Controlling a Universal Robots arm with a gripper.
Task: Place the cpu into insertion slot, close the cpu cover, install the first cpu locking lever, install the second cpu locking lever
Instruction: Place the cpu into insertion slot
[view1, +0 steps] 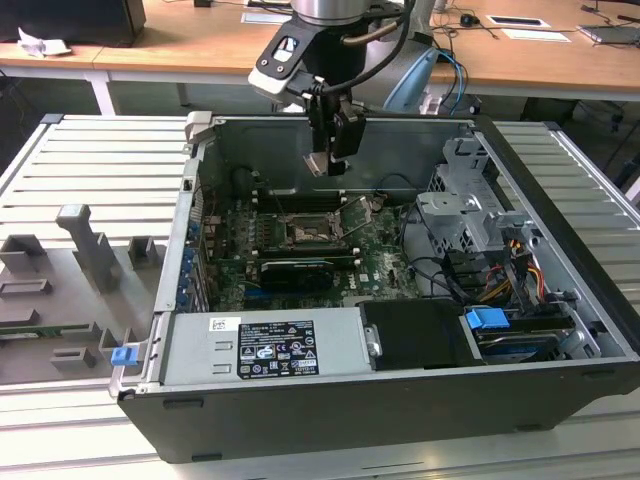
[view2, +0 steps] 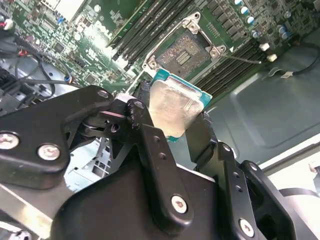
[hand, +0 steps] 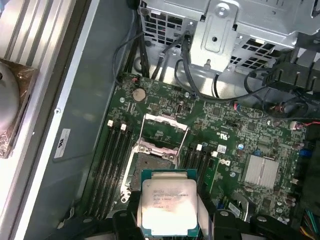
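My gripper (view1: 322, 158) hangs above the open computer case, shut on the cpu (view1: 318, 164). In both wrist views the cpu (view2: 172, 107) (hand: 167, 206) is a silver-topped square chip with a green edge, pinched between two black fingers (view2: 150, 145). The insertion slot (view1: 305, 232) (view2: 184, 52) (hand: 149, 167) lies below it on the green board, dark and uncovered, and the chip is well clear of it. The cpu cover (hand: 165, 131), a thin silvery frame, stands swung open at the slot's right side in the exterior view.
Long black memory slots (hand: 112, 160) flank the socket. A black card (view1: 295, 272) lies near the socket. A metal drive cage (view1: 465, 215) with cables stands at the exterior view's right, and a power supply (view1: 265, 345) at the front. A grey fixture (view1: 70, 290) sits outside the case.
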